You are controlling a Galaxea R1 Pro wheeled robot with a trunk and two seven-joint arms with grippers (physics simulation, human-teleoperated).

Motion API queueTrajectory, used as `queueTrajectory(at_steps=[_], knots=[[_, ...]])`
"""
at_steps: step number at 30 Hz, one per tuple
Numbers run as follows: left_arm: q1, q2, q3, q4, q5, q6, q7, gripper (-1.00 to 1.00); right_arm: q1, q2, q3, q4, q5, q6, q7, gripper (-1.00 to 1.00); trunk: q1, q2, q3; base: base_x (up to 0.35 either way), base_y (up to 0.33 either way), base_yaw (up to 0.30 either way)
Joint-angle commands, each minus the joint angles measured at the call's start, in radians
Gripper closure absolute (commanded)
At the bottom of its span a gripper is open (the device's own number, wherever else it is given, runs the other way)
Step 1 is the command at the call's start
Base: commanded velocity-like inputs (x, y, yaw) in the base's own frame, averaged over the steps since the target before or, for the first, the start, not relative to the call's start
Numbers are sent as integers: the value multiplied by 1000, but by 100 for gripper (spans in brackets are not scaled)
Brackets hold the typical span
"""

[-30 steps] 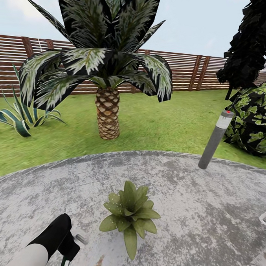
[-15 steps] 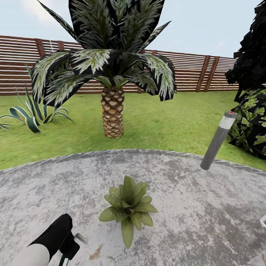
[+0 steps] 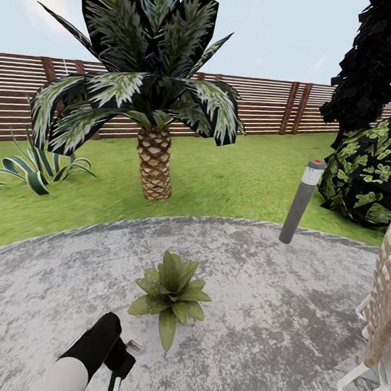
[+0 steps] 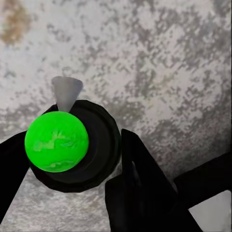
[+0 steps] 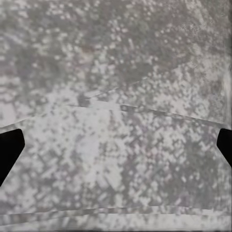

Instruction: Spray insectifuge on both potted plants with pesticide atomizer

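Gripping the dark-topped pesticide atomizer (bright green cap, pale nozzle), left gripper clenched.

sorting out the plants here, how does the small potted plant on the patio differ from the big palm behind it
The potted plant is a low rosette sitting on the stone patio; the palm stands tall on the lawn. The palm has a scaly trunk; the potted plant shows none. Both have pointed green leaves.

— What stands on the lawn?
— A palm with a scaly trunk, a striped agave near the fence, and a leafy bush under a dark tree.
— And by the paving?
— A grey bollard lamp, tilted, and a wicker chair.
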Motion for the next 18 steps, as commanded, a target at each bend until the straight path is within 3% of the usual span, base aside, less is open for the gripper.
queueTrajectory(at_steps=[1,4,7,11,14,18], knots=[[-6,-19,5,-1,-13,7,-10,100,-1,0,-7,2,11,-3,-4,-100,0,0,-1,-1,-34,-55],[-81,-29,3,6,-4,132,-47,100,-1,0,-7,2,11,-3,-3,-100,0,0,-1,0,-7,-11],[-145,-25,-3,12,-20,173,-100,100,-1,0,-7,2,11,-3,-3,-100,0,0,-1,0,-1,-2],[-192,-24,-33,61,-45,182,-137,100,-1,0,-7,2,11,-3,-3,-100,0,0,-1,0,0,0],[-245,-32,-80,159,-57,181,-189,100,-1,0,-7,2,11,-3,-3,-100,0,0,-1,0,0,0],[-264,-33,-121,213,-59,179,-217,100,-1,0,-7,2,11,-3,-3,-100,0,0,-1,0,0,0]])
